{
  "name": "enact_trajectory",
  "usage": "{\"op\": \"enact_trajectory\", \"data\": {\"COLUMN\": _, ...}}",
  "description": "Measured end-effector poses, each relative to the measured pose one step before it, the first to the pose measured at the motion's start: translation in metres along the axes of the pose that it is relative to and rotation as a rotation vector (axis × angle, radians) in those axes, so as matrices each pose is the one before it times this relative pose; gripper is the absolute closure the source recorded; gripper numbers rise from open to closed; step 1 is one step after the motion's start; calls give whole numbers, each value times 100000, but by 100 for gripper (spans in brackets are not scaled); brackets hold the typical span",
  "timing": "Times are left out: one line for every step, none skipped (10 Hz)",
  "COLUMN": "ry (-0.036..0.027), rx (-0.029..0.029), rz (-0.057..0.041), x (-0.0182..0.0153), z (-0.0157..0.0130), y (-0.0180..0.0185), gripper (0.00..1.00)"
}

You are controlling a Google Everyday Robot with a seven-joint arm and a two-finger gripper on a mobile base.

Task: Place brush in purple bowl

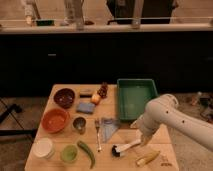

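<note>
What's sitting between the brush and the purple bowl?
Camera view: fork, metal cup and blue sponge lie between brush and purple bowl; end effector near brush's handle.

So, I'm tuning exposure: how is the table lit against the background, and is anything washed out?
Camera view: warm light covers the wooden table; the cabinets behind are nearly black. The white robot arm is brightest, without hard glare. Its gripper sits over the white-handled, black-headed brush. The round maroon-purple bowl reads dark but distinct.
</note>
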Motion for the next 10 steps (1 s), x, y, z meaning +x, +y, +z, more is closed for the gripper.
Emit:
{"op": "enact_trajectory", "data": {"ry": -84, "rx": -265, "rz": 301, "x": 168, "z": 149, "y": 129, "gripper": 51}}
{"op": "enact_trajectory", "data": {"ry": -178, "rx": -331, "rz": 380, "x": 224, "z": 161, "y": 174, "gripper": 51}}
{"op": "enact_trajectory", "data": {"ry": -138, "rx": -216, "rz": 412, "x": 208, "z": 93, "y": 166, "gripper": 51}}
{"op": "enact_trajectory", "data": {"ry": -249, "rx": -247, "rz": 452, "x": 238, "z": 177, "y": 176, "gripper": 51}}
{"op": "enact_trajectory", "data": {"ry": -173, "rx": -371, "rz": 490, "x": 244, "z": 218, "y": 190, "gripper": 51}}
{"op": "enact_trajectory", "data": {"ry": -320, "rx": -482, "rz": 477, "x": 226, "z": 364, "y": 172, "gripper": 51}}
{"op": "enact_trajectory", "data": {"ry": -228, "rx": -560, "rz": 461, "x": 230, "z": 334, "y": 187, "gripper": 51}}
{"op": "enact_trajectory", "data": {"ry": -257, "rx": -641, "rz": 214, "x": 140, "z": 327, "y": 155, "gripper": 51}}
{"op": "enact_trajectory", "data": {"ry": -243, "rx": -635, "rz": 74, "x": 139, "z": 335, "y": 159, "gripper": 51}}
{"op": "enact_trajectory", "data": {"ry": -180, "rx": -569, "rz": -279, "x": -34, "z": 199, "y": 57, "gripper": 51}}
